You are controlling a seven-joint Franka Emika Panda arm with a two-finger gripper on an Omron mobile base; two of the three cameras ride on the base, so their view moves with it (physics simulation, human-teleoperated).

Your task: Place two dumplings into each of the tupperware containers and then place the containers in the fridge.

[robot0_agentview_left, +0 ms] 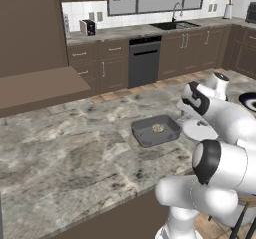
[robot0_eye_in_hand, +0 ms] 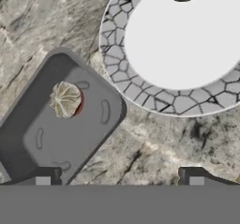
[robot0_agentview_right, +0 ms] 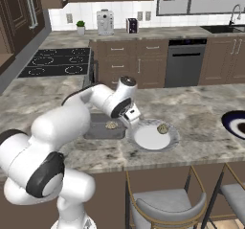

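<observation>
Arm folded forward and low, jaws spread wide with nothing between them.

The white arm [robot0_agentview_right: 72, 122] rises from its base, bends at a dark-banded elbow and reaches forward, the forearm sloping down toward the table [robot0_agentview_left: 75, 153]. In the right base view the wrist turns downward, with the hand tucked under it and angled toward the table surface. The gripper [robot0_eye_in_hand: 119, 176] faces down; its two dark fingertips [robot0_eye_in_hand: 44, 177] stand far apart at the lower edge of the hand view, one at each side. Nothing sits between the jaws and neither tip touches anything. In the left base view the upper arm's bulky white links leave the hand itself partly in view.
</observation>
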